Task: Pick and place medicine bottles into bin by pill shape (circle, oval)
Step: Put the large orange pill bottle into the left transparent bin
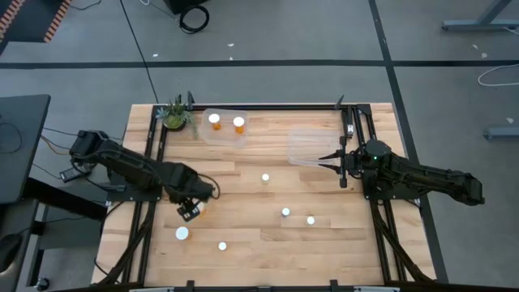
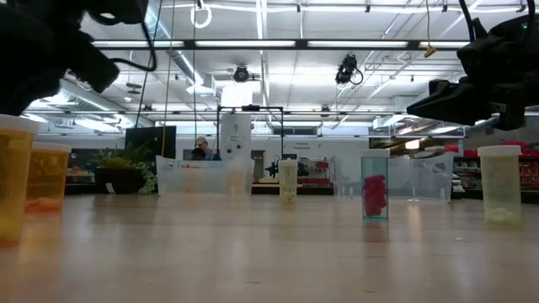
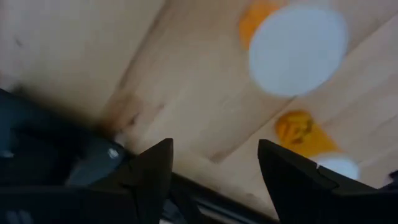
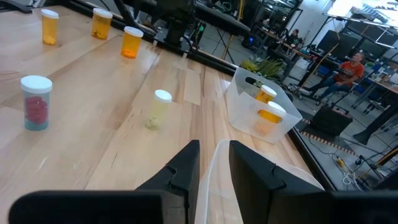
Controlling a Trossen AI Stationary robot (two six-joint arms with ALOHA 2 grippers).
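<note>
High view, lower left: the left gripper (image 1: 192, 209) hangs tilted down, jaws wide apart and empty, partly hiding an orange medicine bottle (image 1: 201, 208). Five more white-capped bottles dot the table (image 1: 251, 251). Right of centre, the right gripper (image 1: 324, 162) hovers slightly open over the clear bin (image 1: 306, 146). No labels readable.
</note>
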